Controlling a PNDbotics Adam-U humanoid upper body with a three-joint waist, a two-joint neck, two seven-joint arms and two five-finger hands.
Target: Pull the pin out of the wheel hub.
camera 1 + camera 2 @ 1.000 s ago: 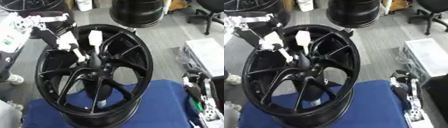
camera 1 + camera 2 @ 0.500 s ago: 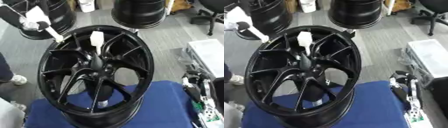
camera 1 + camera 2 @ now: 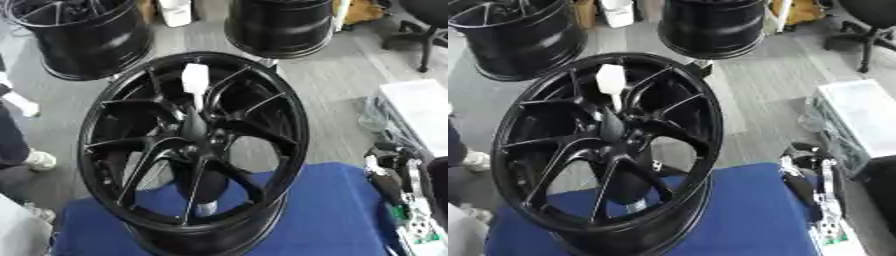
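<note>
Left eye view: the black wheel stands tilted on a blue mat. The white-handled pin sits in the hub, handle up. The right hand rests at the lower right; its finger state cannot be determined.

Right eye view: two more wheels stand behind. The left hand is out of view.

A white-handled pin stands in the hub of the black wheel, untouched.
</note>
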